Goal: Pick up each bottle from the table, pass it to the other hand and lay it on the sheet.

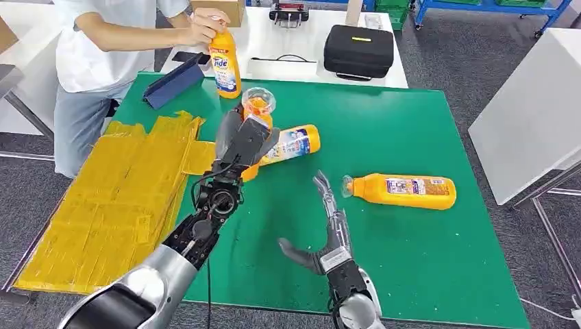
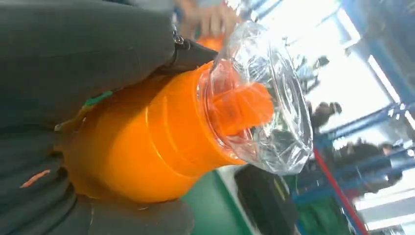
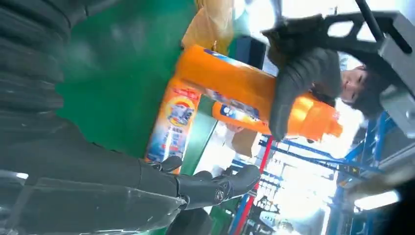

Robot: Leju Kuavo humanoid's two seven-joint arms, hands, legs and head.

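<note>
Left hand [image 1: 241,142] raised above the green table [image 1: 411,260], fingers wrapped round an orange bottle [image 1: 257,113], right hand [image 1: 327,233] below, empty, fingers spread, palm facing left

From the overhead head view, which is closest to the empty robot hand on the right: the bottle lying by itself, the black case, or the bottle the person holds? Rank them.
Measured from the right robot hand:
1. The bottle lying by itself, on the green mat just beyond and to its right.
2. The bottle the person holds, upright at the mat's far left edge.
3. The black case, on the white table behind the mat.

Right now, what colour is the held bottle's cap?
Orange cap, under clear plastic wrap; clearest in the left wrist view.
</note>
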